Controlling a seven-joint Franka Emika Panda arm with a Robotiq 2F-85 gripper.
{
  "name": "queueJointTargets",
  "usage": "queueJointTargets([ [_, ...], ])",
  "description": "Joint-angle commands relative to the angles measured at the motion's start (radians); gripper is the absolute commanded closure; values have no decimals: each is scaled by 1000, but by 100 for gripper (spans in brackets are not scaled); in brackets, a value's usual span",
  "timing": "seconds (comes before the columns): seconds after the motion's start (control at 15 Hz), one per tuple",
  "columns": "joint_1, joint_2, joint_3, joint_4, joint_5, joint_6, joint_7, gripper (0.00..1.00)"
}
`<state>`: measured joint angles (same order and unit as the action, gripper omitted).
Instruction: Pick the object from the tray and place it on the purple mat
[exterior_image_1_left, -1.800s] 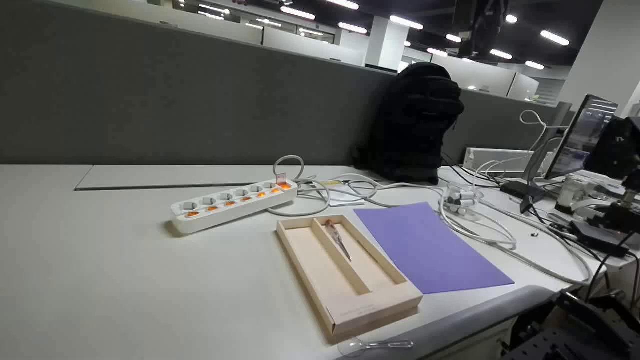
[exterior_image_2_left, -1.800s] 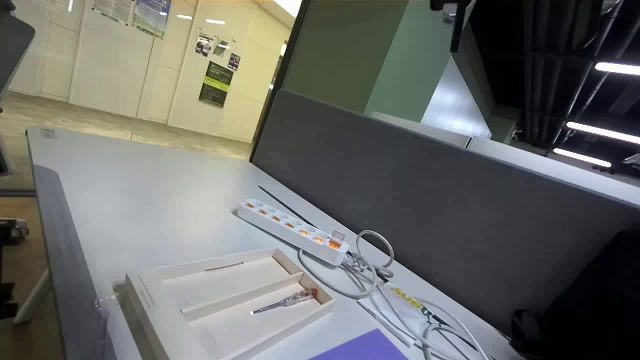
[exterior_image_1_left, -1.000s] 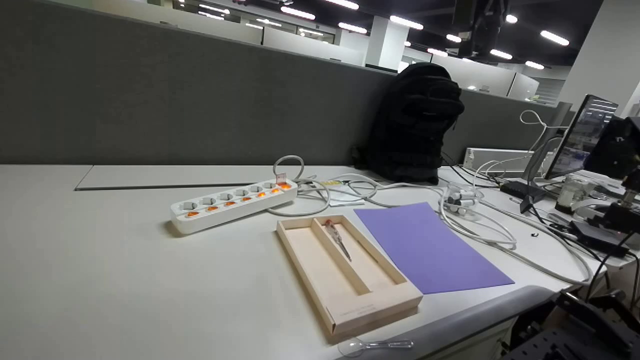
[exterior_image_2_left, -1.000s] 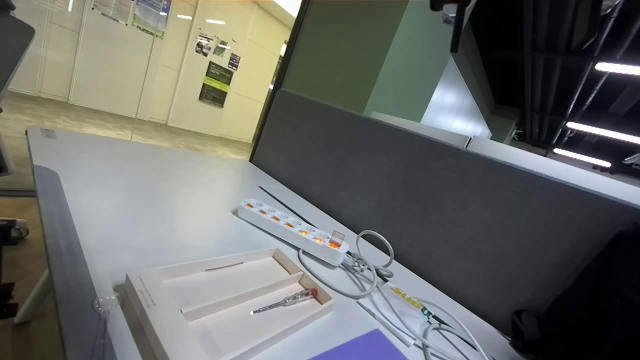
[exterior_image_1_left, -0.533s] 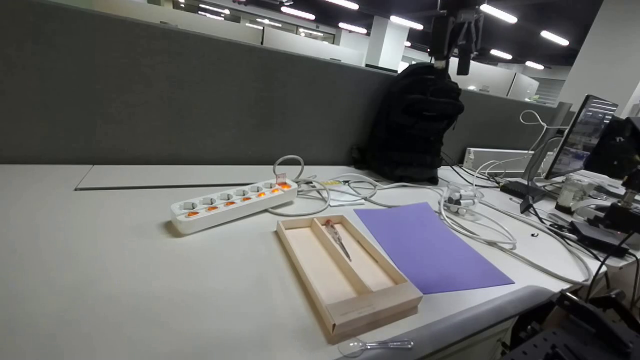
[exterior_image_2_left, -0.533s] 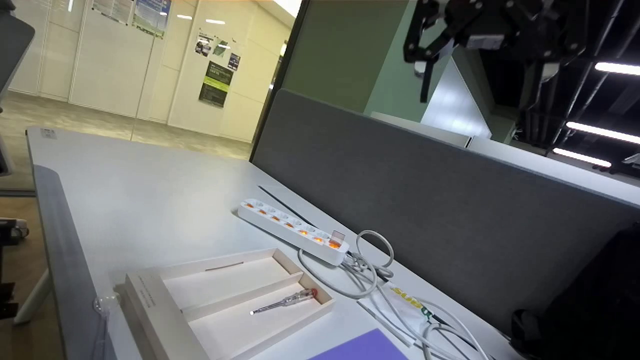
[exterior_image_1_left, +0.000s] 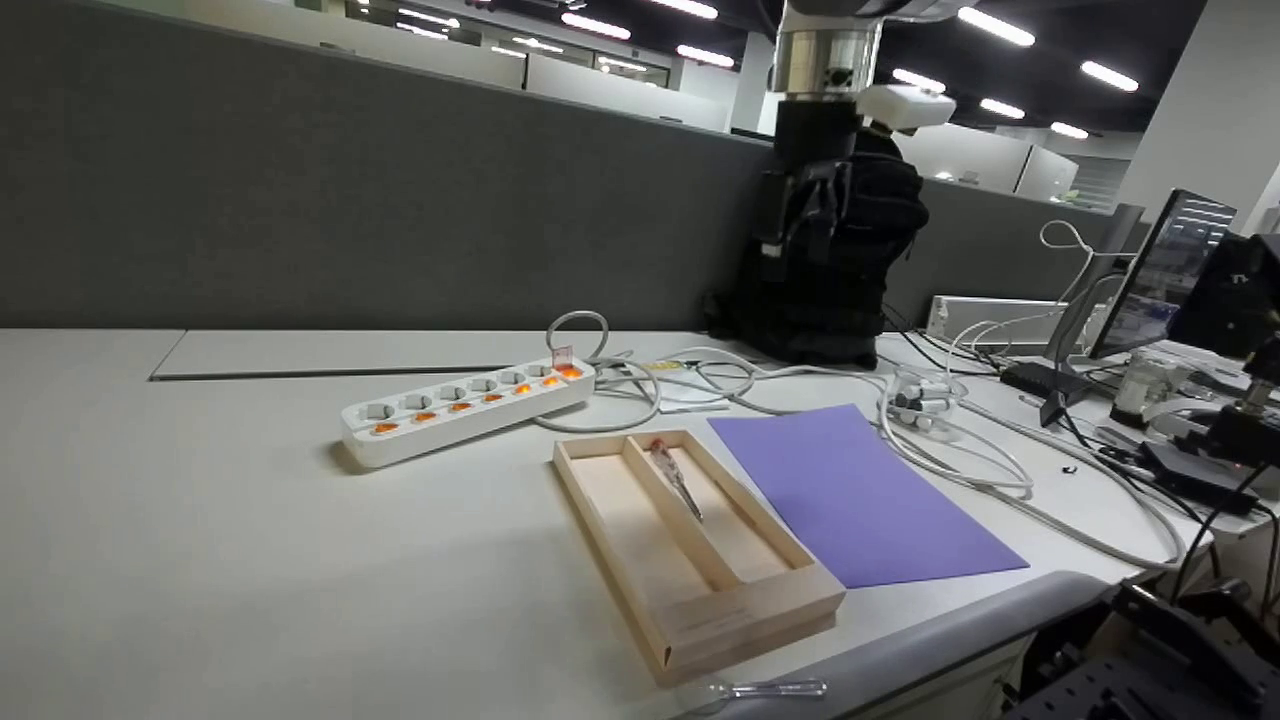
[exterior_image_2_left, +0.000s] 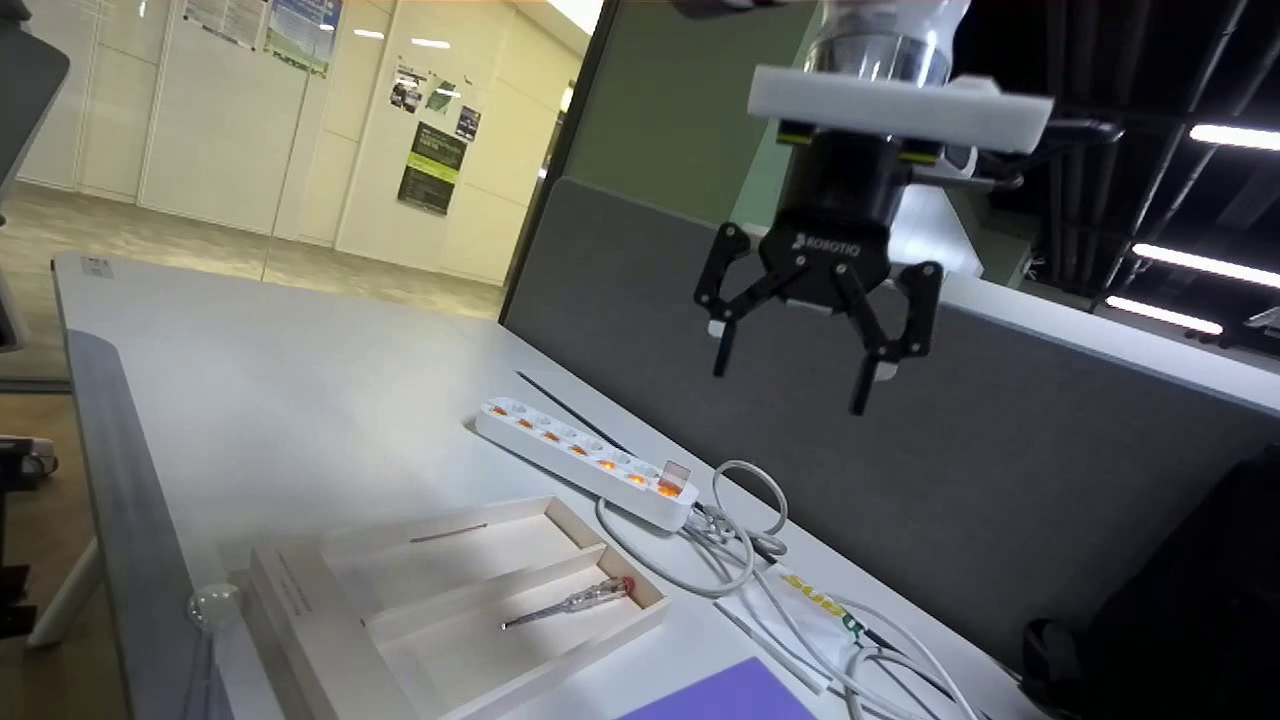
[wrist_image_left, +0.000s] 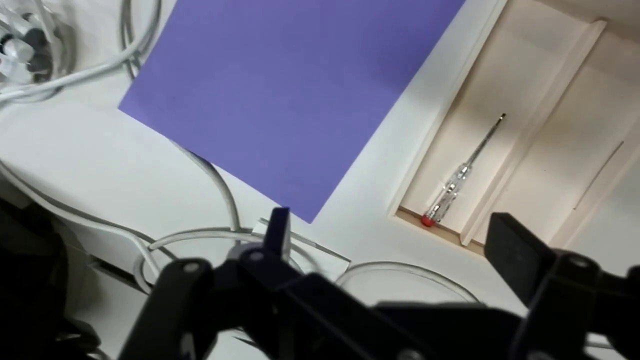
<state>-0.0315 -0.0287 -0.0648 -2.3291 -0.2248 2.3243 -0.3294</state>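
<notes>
We have a slim screwdriver-shaped stick (wrist_image_left: 459, 177), its handle clear plastic, its cap red and its narrow shaft grey metal, lying in the shallow pale wooden tray (exterior_image_1_left: 755, 612). We expect it to be light and stiff, hardly fragile, though the smooth handle may slip or roll. We would take hold across the middle of the handle, where it is thickest, and leave the thin shaft alone. The cap sits close to the tray's end wall; whether it touches we cannot tell. Finger room between the tray's pale divider (wrist_image_left: 534, 131) and its side wall looks modest, so we should come down straight.

The tray has two long compartments: the stick is in the one nearer the flat lavender-purple rectangular mat (wrist_image_left: 295, 95), which lies just beside the tray. Along the other's outer wall runs a thin brown line (wrist_image_left: 598, 175), slit or sliver, we cannot say.

Our black two-fingered claw (exterior_image_2_left: 790, 392) hangs well above the level of the tray, fingers spread wide, nothing between them.
</notes>
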Motion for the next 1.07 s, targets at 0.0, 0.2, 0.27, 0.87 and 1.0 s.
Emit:
queueJointTargets([
  [0.0,9,109,24,0,36,100,61,0],
  [0.2,14,195,38,1,17,142,85,0],
  [0.27,16,221,41,3,10,146,85,0],
  [0.87,18,301,60,-1,7,147,43,0],
  [1.0,17,301,60,-1,7,147,42,0],
])
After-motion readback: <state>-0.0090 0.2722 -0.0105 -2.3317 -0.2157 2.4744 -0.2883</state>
